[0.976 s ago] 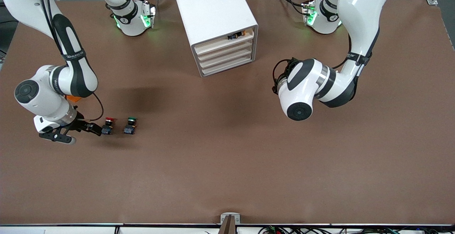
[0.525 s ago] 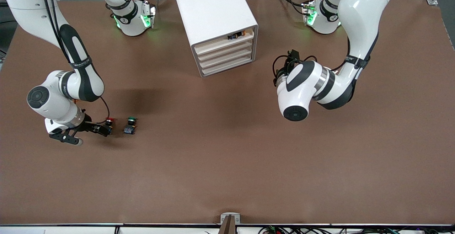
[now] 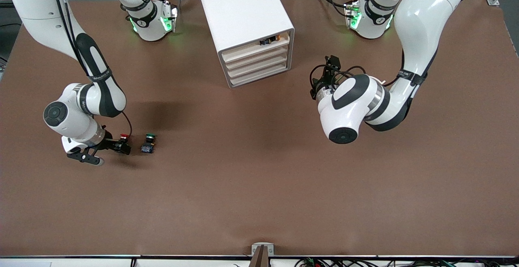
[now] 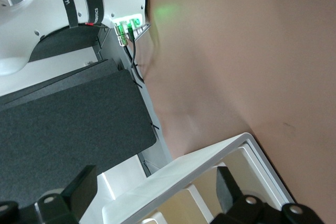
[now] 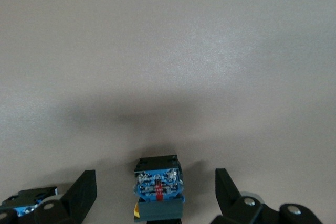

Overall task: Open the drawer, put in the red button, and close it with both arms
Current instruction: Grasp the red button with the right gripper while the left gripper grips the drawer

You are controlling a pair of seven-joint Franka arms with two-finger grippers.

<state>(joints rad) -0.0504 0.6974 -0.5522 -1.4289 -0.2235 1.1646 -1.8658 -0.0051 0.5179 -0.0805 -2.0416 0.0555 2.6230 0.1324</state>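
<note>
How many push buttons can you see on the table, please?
2: the red button at the right gripper between its open fingers, and the green button beside it, toward the left arm's end. Others may be hidden.

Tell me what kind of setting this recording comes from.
Most likely a robotics lab bench: two white arms bolted to a brown-covered table, a small white drawer cabinet as a prop, and cabling along the table's near edge.

Table matt brown covering; cabinet smooth white plastic; arms glossy.
</note>
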